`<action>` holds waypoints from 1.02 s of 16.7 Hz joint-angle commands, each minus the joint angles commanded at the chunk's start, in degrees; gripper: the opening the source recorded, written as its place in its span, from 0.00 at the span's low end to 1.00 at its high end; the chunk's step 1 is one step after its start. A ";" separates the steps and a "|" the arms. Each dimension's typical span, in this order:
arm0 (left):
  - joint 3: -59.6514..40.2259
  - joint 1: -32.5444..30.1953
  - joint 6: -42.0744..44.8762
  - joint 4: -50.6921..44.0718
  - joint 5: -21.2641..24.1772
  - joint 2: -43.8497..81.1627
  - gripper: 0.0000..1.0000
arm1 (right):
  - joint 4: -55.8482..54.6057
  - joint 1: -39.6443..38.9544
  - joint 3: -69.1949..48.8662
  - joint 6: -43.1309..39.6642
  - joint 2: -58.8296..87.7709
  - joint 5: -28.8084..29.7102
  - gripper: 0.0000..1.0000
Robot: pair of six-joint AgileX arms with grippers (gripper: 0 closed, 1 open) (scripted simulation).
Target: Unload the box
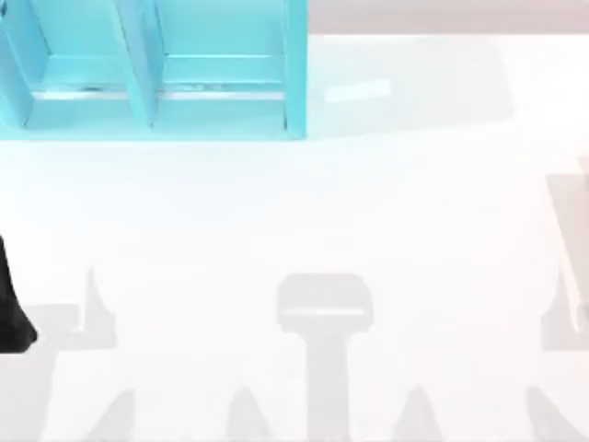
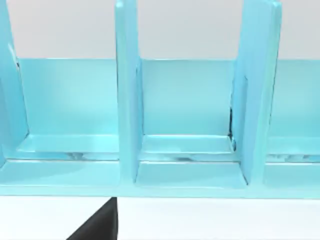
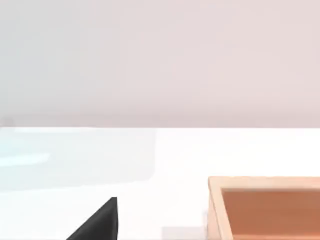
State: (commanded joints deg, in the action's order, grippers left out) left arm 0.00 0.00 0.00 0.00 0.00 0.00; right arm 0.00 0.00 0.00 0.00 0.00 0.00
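A wooden box (image 3: 264, 206) with pale walls and an orange-brown inside sits on the white table, close ahead of my right gripper (image 3: 98, 223), of which a black tip shows. What the box holds is hidden from this angle. My left gripper (image 2: 98, 223) faces a cyan divided rack (image 2: 190, 150) from a short distance, and the rack's visible compartments hold nothing. In the top view, a black part of my left arm (image 1: 13, 311) shows at the table's left edge.
The cyan rack (image 1: 166, 74) stands at the back left of the white table (image 1: 331, 203), with upright dividers between its bays. Grey shadows of the arms and camera stand fall along the front of the table.
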 joint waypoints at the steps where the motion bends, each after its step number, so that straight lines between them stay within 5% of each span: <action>1: 0.00 0.00 0.00 0.00 0.00 0.00 1.00 | 0.00 0.00 0.00 0.00 0.00 0.00 1.00; 8: 0.00 0.00 0.00 0.00 0.00 0.00 1.00 | 11.13 4.41 -11.38 -4.24 12.80 -0.09 1.00; 17: 0.00 0.00 0.00 0.00 0.00 0.00 1.00 | 45.75 18.07 -47.37 -17.38 58.09 -0.42 1.00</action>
State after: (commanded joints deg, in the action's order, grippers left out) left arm 0.00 0.00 0.00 0.00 0.00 0.00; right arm 45.75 18.07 -47.37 -17.38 58.09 -0.42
